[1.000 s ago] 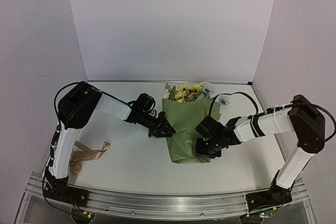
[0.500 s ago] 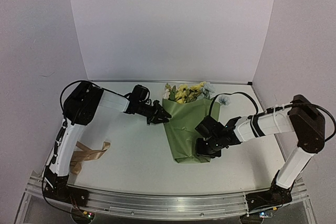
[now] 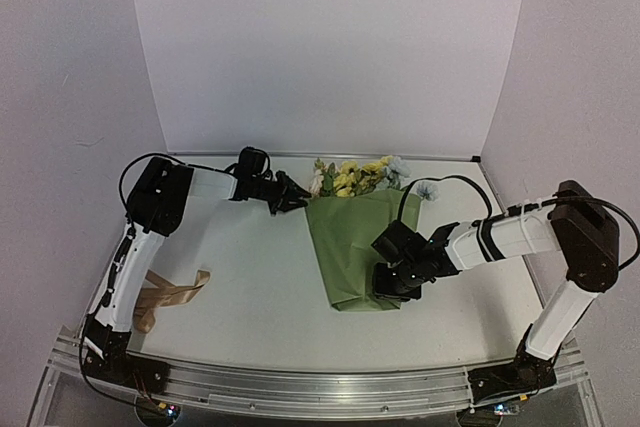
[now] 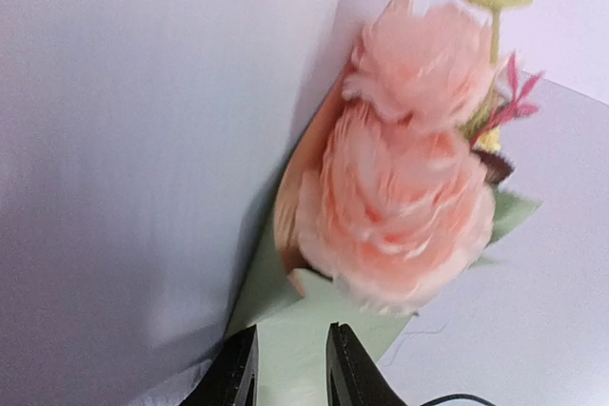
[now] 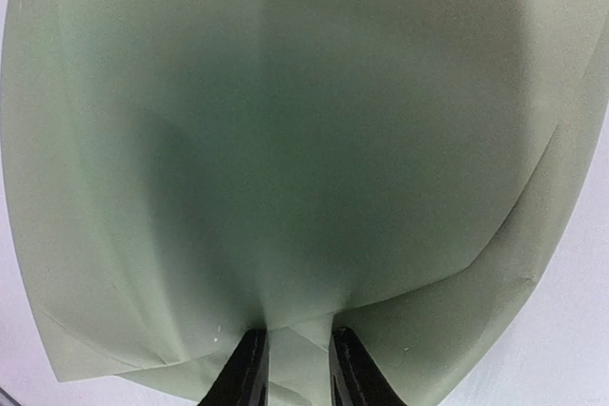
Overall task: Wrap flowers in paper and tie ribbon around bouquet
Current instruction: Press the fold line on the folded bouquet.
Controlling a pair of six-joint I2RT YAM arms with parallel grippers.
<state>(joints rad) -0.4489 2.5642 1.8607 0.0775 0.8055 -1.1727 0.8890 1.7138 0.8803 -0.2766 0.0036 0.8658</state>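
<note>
between right jaws, olive paper [image 5: 285, 140] pinched

The top camera looked down from behind over the whole table [image 3: 250, 282]. Both wrist cameras sat close against the paper [image 5: 304, 140], shared by all views.

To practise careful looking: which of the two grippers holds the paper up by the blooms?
The left gripper, pinching the far left corner of the paper beside the flowers; the right gripper grips the paper's near end, away from them.
</note>
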